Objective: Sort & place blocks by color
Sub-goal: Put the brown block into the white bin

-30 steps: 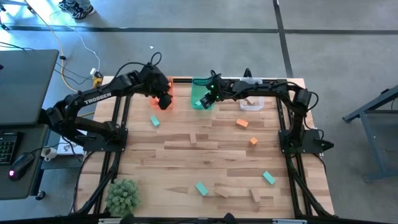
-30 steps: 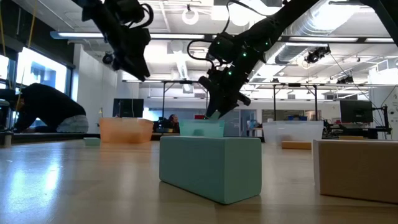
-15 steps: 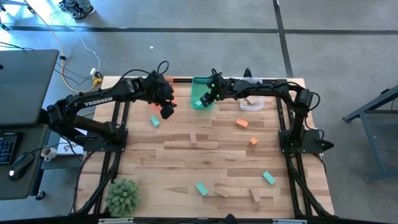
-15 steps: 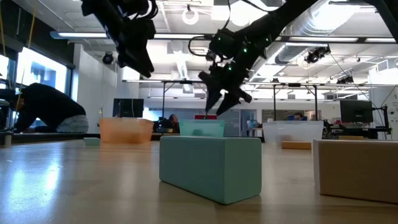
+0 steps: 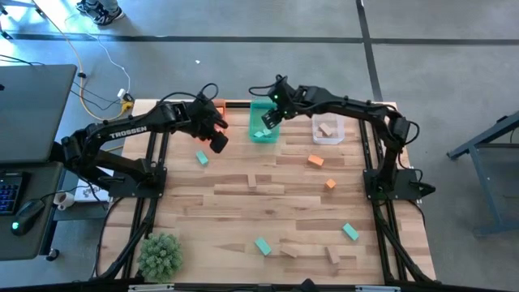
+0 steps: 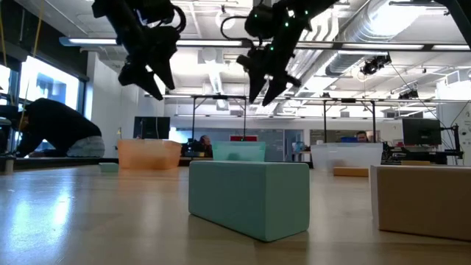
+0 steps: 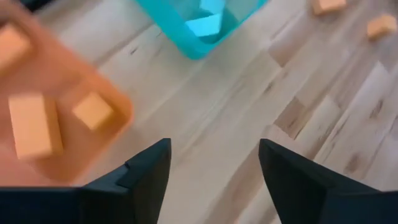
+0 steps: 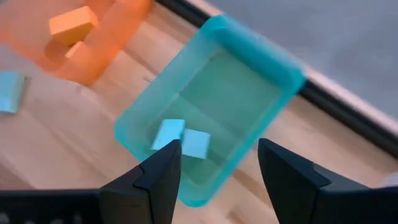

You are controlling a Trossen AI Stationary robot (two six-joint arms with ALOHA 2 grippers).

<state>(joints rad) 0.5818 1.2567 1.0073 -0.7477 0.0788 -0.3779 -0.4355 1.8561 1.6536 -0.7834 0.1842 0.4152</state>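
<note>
The right tool (image 5: pixel 270 114) hangs above the green bin (image 5: pixel 262 130) at the table's (image 5: pixel 243 211) 12 o'clock edge, its fingers spread and holding nothing. In the right wrist view the bin (image 8: pixel 211 106) lies right under it with two teal blocks (image 8: pixel 183 140) touching each other on its floor.

The left tool (image 5: pixel 217 139) hovers at about 10 o'clock from the table's middle, just beside the orange bin (image 5: pixel 219 113), fingers spread and empty. Its wrist view shows bare wood between the fingers (image 7: pixel 146 177), the orange bin (image 7: pixel 62 118) with orange blocks (image 7: pixel 34 124) inside, and a corner of the green bin with teal blocks.

A clear bin (image 5: pixel 328 130) at 1 o'clock holds a tan block (image 5: pixel 327 128).

Loose on the table:
- a teal block (image 5: pixel 201 158) at 10 o'clock, near the left tool
- two orange blocks (image 5: pixel 315 161) at 2 o'clock, near each other
- a tan block (image 5: pixel 243 183) near the middle
- a teal block (image 5: pixel 262 245) at 6 o'clock, close to the low camera
- a teal block (image 5: pixel 349 232) at 4 o'clock
- tan blocks (image 5: pixel 332 255) at 5 o'clock

A small green plant (image 5: pixel 160 255) stands at the 7 o'clock corner.

In the low view both tools (image 6: pixel 266 77) are raised well above the bins, and a person (image 6: pixel 51 129) bends over in the room behind.
</note>
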